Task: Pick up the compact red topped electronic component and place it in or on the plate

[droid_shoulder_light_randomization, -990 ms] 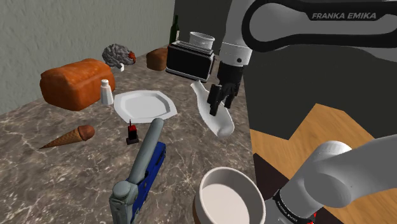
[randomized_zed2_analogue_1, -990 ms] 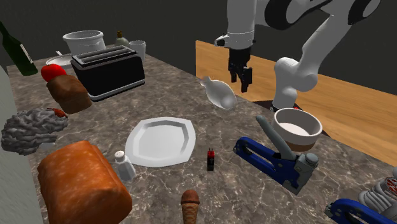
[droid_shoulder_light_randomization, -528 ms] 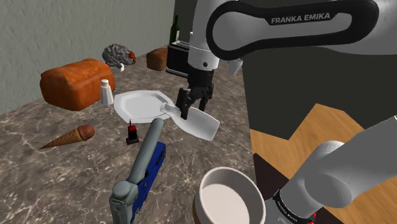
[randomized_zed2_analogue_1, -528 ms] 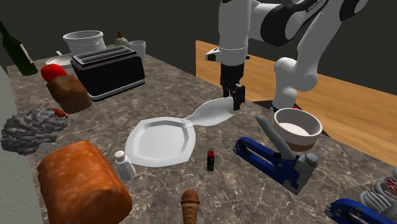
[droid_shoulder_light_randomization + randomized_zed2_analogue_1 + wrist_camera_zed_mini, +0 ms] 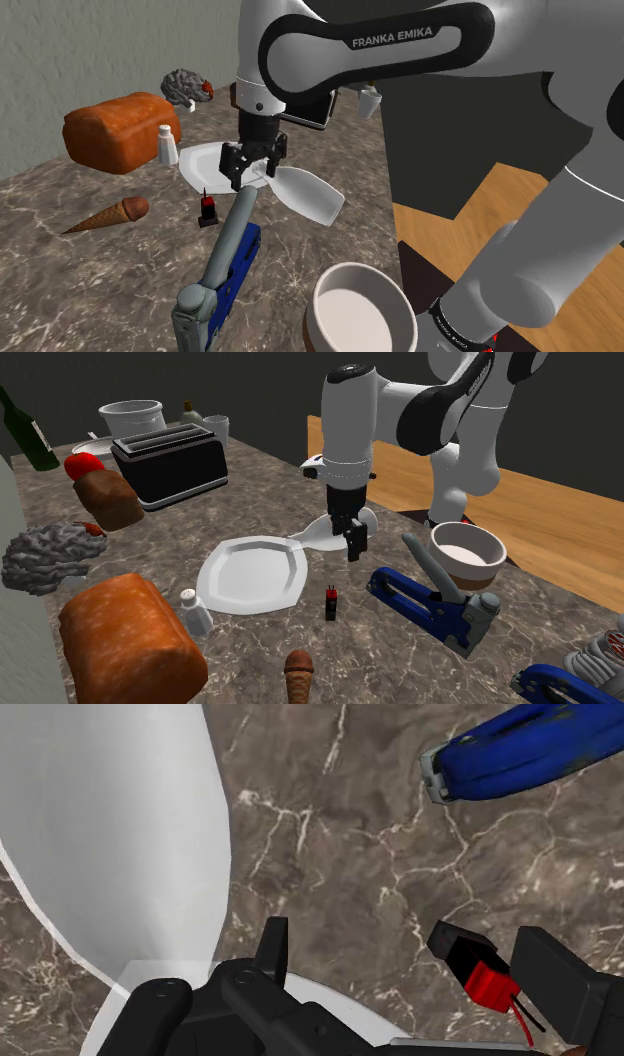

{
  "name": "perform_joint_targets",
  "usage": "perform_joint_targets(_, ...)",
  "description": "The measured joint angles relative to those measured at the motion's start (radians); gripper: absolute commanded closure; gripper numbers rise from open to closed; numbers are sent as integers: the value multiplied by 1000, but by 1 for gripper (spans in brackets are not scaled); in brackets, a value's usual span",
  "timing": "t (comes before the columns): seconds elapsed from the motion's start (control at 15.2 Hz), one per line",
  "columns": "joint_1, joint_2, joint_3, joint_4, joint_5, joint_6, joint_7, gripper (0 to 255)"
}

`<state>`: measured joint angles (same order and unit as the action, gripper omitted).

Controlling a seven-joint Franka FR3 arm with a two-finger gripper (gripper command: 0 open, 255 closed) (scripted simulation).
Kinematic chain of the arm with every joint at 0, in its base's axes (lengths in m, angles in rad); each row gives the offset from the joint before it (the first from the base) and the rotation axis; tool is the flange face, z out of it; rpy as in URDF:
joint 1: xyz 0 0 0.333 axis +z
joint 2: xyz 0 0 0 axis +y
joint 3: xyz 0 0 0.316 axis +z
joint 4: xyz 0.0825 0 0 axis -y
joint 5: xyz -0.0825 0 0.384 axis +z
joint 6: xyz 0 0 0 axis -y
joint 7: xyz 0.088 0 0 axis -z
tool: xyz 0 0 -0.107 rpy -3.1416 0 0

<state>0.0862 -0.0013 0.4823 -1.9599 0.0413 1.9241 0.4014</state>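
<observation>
Gripper (image 5: 250, 172) fingers spread wide, nothing held, hanging above plate (image 5: 205, 160) rim. Red-topped component (image 5: 208, 210) upright on bench, just beside plate rim, between plate and blue stapler (image 5: 235, 265), well in from bench edges. Untouched; from wrist view sits lower down, close to one finger, not clasped. Nothing of task done: no grasp, no lift. Left to do: shift over component, descend, close, lift, set on plate.

Plate (image 5: 205, 165) partly behind the pincer (image 5: 251, 175); blue stapler (image 5: 520, 754) partly beyond the wrist view's edge.
</observation>
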Motion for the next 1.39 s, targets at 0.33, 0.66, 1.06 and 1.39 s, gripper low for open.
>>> perform_joint_targets(0.33, 55, 192, 27, 170, -112, 14, 111, 0)
perform_joint_targets(0.66, 107, 324, 24, 290, -188, 18, 171, 0)
perform_joint_targets(1.06, 113, 353, 18, 250, -206, 84, 184, 0)
perform_joint_targets(1.39, 112, 354, 18, 243, -207, 92, 184, 0)
